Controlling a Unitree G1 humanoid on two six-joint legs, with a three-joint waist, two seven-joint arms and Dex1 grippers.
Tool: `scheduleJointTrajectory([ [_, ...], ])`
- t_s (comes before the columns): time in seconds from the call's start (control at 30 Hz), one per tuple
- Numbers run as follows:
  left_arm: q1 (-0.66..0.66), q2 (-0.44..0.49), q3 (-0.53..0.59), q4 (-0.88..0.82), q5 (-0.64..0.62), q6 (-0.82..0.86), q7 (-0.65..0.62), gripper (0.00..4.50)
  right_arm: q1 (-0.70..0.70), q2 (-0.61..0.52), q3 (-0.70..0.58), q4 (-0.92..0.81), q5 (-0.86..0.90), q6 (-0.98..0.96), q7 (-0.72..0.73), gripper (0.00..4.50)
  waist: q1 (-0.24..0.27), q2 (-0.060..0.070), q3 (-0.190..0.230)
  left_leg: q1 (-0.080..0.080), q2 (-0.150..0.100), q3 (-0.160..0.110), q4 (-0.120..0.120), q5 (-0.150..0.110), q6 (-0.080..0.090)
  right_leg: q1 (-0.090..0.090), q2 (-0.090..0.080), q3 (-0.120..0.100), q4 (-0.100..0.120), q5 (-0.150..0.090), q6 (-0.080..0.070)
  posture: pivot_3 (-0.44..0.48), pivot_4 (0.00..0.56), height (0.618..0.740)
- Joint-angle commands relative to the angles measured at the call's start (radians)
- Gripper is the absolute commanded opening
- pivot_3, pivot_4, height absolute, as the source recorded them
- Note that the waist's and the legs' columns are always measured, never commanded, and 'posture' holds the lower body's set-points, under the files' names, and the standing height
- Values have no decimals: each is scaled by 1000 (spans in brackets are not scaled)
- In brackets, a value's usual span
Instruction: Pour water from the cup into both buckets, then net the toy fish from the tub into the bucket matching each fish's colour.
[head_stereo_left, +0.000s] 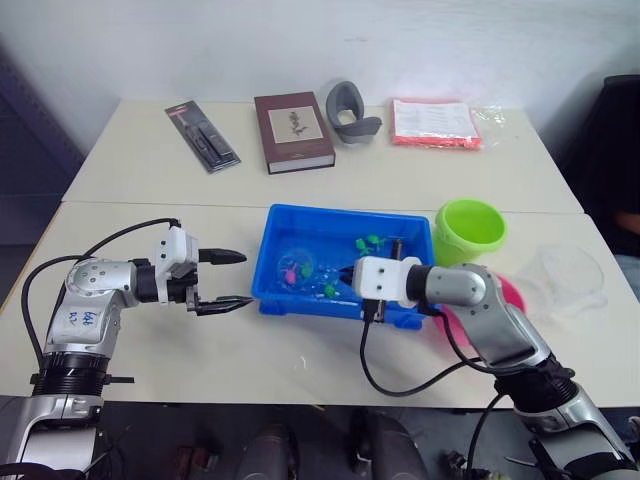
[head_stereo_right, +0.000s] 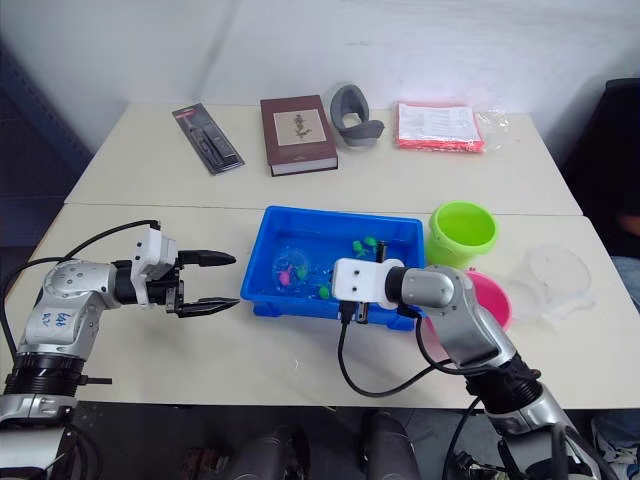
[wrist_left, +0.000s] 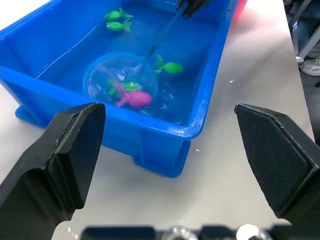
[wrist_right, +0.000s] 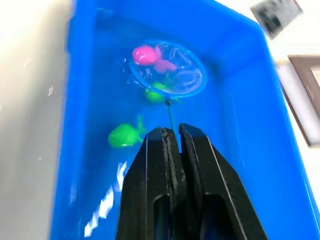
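Observation:
The blue tub (head_stereo_left: 345, 213) holds water and several toy fish. My right gripper (wrist_right: 172, 132) is over the tub's near side, shut on the net's thin blue handle. The net's blue hoop (wrist_right: 167, 68) lies in the water at the tub's left end. A pink fish (wrist_right: 145, 54) sits at the hoop's rim, and a green fish (wrist_right: 124, 135) floats just outside it. My left gripper (head_stereo_left: 245, 279) is open over the table left of the tub. The green bucket (head_stereo_left: 470, 230), the pink bucket (head_stereo_left: 512, 295) behind my right arm, and the clear cup (head_stereo_left: 572, 278) stand to the right.
Along the back of the far table lie a black packaged item (head_stereo_left: 203, 136), a brown book (head_stereo_left: 292, 131), a grey curved holder (head_stereo_left: 350, 112) and a red-and-white packet (head_stereo_left: 435, 123). A seam between the two tables runs behind the tub.

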Motion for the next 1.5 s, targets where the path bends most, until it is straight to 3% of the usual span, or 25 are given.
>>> scheduleJointTrajectory([
  [0.03,-12,-7,5,-16,-13,-12,1,4466,41,9,-125,-140,130,140,-8,0,0,0,0,0,0,-1,0,0,0,0,0,0,0,0,0,0,150,740],
  [0.23,-46,-66,10,-72,-54,27,36,4466,222,-40,-338,-344,321,206,-1,0,2,0,0,-1,0,-1,-1,0,0,0,0,-1,0,0,0,0,150,740],
  [0.5,-86,-157,-51,-140,-95,102,50,4466,610,-87,-647,-510,385,63,-20,0,16,0,0,2,-1,0,-1,0,0,1,1,1,0,0,0,0,150,740],
  [0.6,-121,-205,-86,-126,-97,101,38,4466,747,-31,-807,-578,406,7,-61,0,18,0,0,3,-1,2,-1,0,0,2,1,3,1,0,0,0,150,740],
  [0.83,-189,-295,-138,-50,-78,71,3,4466,1012,94,-1032,-674,421,-113,-115,0,25,0,-1,4,-1,2,-1,0,0,3,2,5,0,0,1,0,150,740],
  [1.0,-219,-340,-169,-1,-64,44,-18,4466,1138,137,-1155,-621,338,-274,-146,0,22,1,-1,6,0,5,-3,0,0,3,4,9,0,0,1,0,150,740],
  [1.17,-233,-375,-194,44,-55,19,-39,4466,1240,125,-1172,-479,101,-585,-183,0,22,1,-1,7,-1,6,-3,0,0,3,4,11,-1,0,1,0,150,740],
  [1.37,-252,-400,-207,93,-39,-14,-51,4466,1226,61,-1198,-329,-345,-852,-418,0,22,1,-1,7,-1,8,-3,0,0,2,3,15,-2,0,1,0,150,740],
  [1.5,-259,-412,-210,102,-32,-24,-48,4466,1218,51,-1186,-309,-479,-942,-547,0,21,1,-1,7,0,8,-3,0,0,0,4,21,-2,0,0,0,150,740],
])
